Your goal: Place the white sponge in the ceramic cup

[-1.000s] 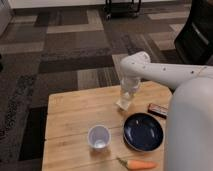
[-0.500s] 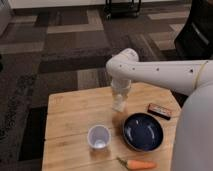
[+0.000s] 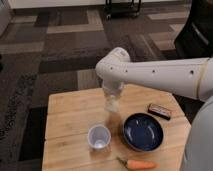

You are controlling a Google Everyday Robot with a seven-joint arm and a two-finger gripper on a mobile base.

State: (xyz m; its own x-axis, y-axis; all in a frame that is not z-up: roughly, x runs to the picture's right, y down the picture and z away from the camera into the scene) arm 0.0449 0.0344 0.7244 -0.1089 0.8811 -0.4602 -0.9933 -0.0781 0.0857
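The ceramic cup [image 3: 99, 137] is small, white and handleless, and stands upright on the wooden table [image 3: 67, 115] near its front. My gripper [image 3: 112, 101] hangs from the white arm above the middle of the table, behind the cup and slightly to its right. It is shut on the white sponge [image 3: 113, 106], an off-white block held at its tip well above the table top. The sponge is apart from the cup.
A dark blue round plate [image 3: 144, 131] lies right of the cup. An orange carrot [image 3: 136, 164] lies at the front edge. A dark flat bar with red marks [image 3: 160, 111] lies at the right. Patterned carpet surrounds the table.
My gripper has moved left and toward the cup with the sponge in it. The cup, plate, carrot and bar have not moved.
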